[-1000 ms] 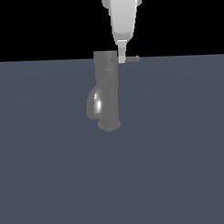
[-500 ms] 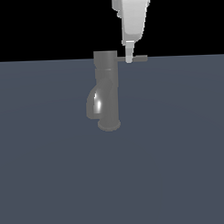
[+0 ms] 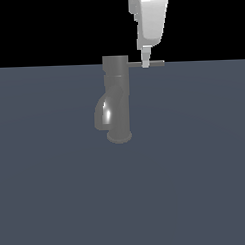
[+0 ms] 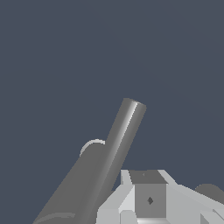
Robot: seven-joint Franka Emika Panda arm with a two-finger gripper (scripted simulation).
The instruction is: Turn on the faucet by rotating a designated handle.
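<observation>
Faucet (image 3: 117,102) stands upright mid-tabletop (image 3: 196,182); its handle (image 3: 153,64) sticks out to the exterior view's right. Tool (image 3: 146,57) hangs at the handle, placed to push it round. Can't tell whether its jaws are apart.

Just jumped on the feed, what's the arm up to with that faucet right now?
The single arm has its gripper lowered onto the thin handle that sticks out from the top of the faucet, toward the exterior view's right. The fingertips sit at the handle, about midway along it. Whether the jaws are open or closed cannot be told from either view. The faucet stands upright on the grey floor; no water is visible.
</observation>
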